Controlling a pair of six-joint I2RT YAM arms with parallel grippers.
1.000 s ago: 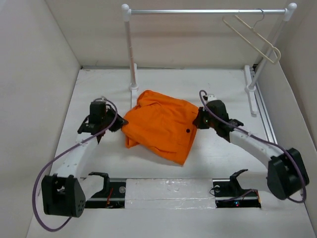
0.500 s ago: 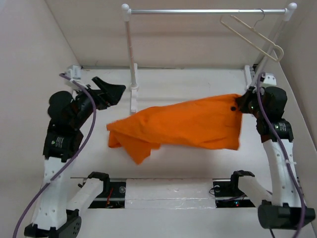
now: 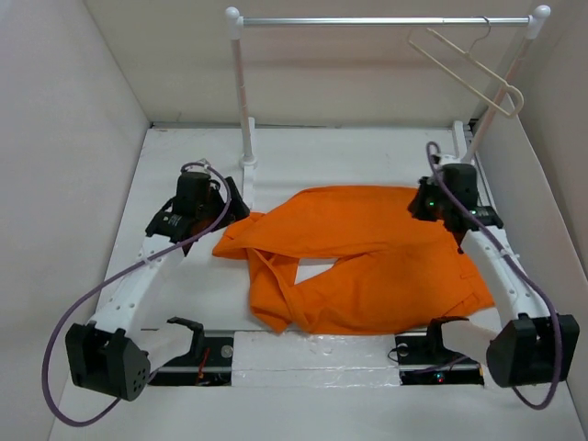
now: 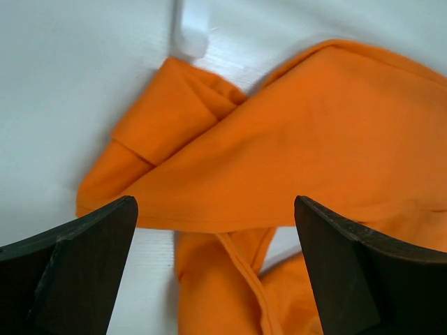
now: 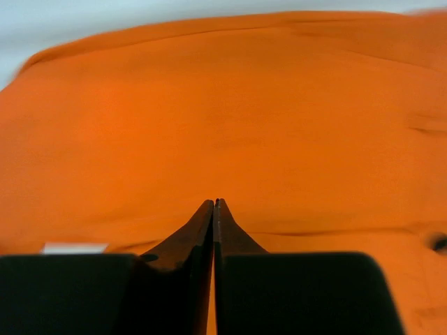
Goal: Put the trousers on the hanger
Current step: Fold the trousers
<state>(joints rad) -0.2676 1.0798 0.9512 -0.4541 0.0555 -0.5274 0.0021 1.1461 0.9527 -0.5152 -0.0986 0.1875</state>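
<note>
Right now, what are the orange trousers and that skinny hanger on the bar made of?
The trousers look like soft woven cloth with a dull finish: they fold, crease and show a sewn seam. The hanger is thin, smooth and cream-white, maybe plastic or coated wire; it is too small to tell which. The bar looks like metal, because it is silver and shiny.

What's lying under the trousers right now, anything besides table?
Only the white table shows around the trousers and through the gap between their legs. Whatever is beneath the cloth itself is covered and cannot be seen.
</note>
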